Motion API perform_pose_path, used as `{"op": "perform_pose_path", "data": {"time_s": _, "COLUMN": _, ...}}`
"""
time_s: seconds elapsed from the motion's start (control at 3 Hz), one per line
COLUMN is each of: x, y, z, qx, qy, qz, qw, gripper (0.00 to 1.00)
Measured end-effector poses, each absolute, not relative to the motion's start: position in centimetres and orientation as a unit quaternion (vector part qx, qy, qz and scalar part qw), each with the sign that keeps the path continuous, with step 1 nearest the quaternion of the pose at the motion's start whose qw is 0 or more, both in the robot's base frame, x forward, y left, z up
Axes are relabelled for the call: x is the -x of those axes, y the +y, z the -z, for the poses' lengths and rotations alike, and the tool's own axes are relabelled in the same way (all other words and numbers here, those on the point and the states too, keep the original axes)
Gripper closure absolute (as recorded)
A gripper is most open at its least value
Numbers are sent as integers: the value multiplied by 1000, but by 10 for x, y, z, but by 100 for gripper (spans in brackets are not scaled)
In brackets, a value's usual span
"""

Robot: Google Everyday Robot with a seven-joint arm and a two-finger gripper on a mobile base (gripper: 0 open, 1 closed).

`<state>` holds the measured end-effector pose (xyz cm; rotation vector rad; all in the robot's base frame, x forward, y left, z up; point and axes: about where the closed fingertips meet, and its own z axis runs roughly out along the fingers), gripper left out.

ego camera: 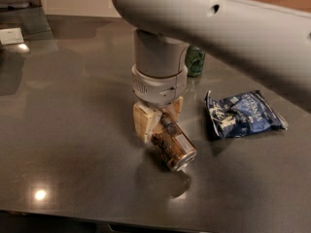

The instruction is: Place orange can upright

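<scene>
- The gripper (160, 119) hangs from the arm over the middle of the dark table (73, 130), a little toward the near edge. Its cream fingers (144, 122) are clamped on the upper end of the orange can (174, 147).
- The orange can is tilted, not upright: its silver lower end points down toward the near edge and sits just above the surface or barely on it. I cannot tell which.
- The grip sits near one end, so the can's weight may swing it between the pads and leave it slanted when it is set down.
- If released while it leans like this, it would likely topple and roll toward the near edge.
- If the lower rim touches first and drags, the can may twist out of the hold.
- The blue snack bag (243, 114) lies beside it toward the right edge — a sideways swing could clip it.
- The green can (195, 61) stands behind the arm toward the far edge, well apart and little risk.
</scene>
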<state>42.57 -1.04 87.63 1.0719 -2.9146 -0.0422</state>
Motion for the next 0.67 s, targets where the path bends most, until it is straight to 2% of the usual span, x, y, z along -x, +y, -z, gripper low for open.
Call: {"op": "perform_pose_path", "data": {"time_s": 0.67, "x": -461, "y": -2, "z": -917, "qx": -413, "qy": -900, "qz": 61, "qw": -124, "gripper": 100}}
